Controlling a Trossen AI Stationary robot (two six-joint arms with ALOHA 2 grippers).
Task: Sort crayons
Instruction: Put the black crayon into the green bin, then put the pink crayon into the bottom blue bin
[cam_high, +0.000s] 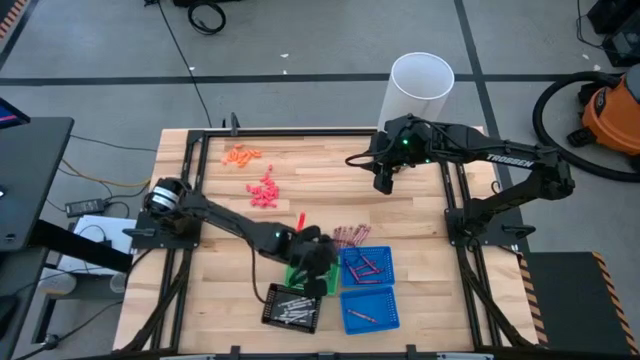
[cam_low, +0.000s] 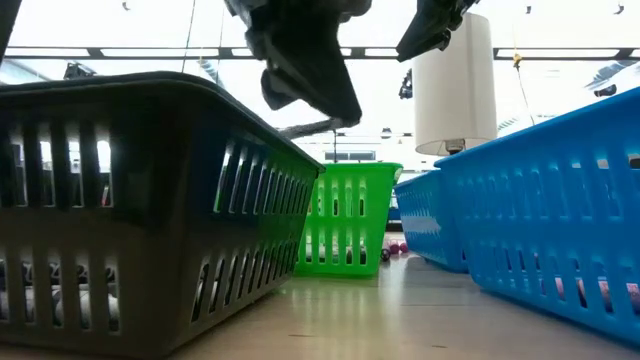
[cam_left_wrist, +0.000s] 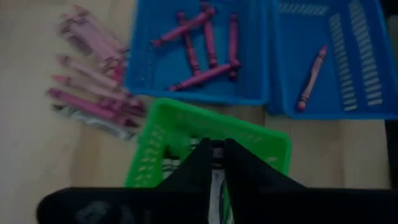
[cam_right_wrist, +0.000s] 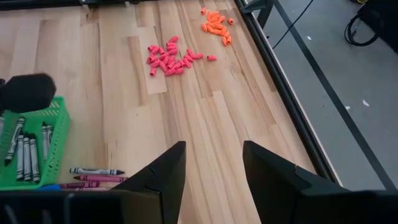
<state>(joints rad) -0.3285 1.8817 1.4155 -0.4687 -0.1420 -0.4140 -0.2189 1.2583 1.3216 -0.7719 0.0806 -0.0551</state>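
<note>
My left gripper (cam_high: 316, 264) (cam_left_wrist: 216, 155) hangs over the green basket (cam_left_wrist: 186, 124), fingers a narrow gap apart. A thin grey crayon (cam_low: 310, 127) shows level just under its fingertips in the low view. The green basket (cam_right_wrist: 57, 140) holds several dark-and-white crayons (cam_right_wrist: 25, 149). Several maroon crayons (cam_left_wrist: 199, 50) lie in one blue basket (cam_high: 367, 265), and a single one (cam_left_wrist: 311, 78) lies in the other (cam_high: 368, 308). Grey crayons fill the black basket (cam_high: 290, 305). Loose crayons (cam_left_wrist: 93, 99) lie on the wood. My right gripper (cam_high: 383, 183) (cam_right_wrist: 214, 168) waits open, high at the far right. My left gripper points slanting down over the green basket. The grey crayon's end (cam_low: 338, 123) sits right at its fingertips in the low view, but I cannot tell whether the fingers touch it.
Coral-pink bits (cam_high: 262, 192) and orange bits (cam_high: 242, 154) lie at the far left of the table. One red piece is part of the left arm. A white cylinder (cam_high: 420, 85) stands beyond the far edge. Bare wood spreads across the table's middle.
</note>
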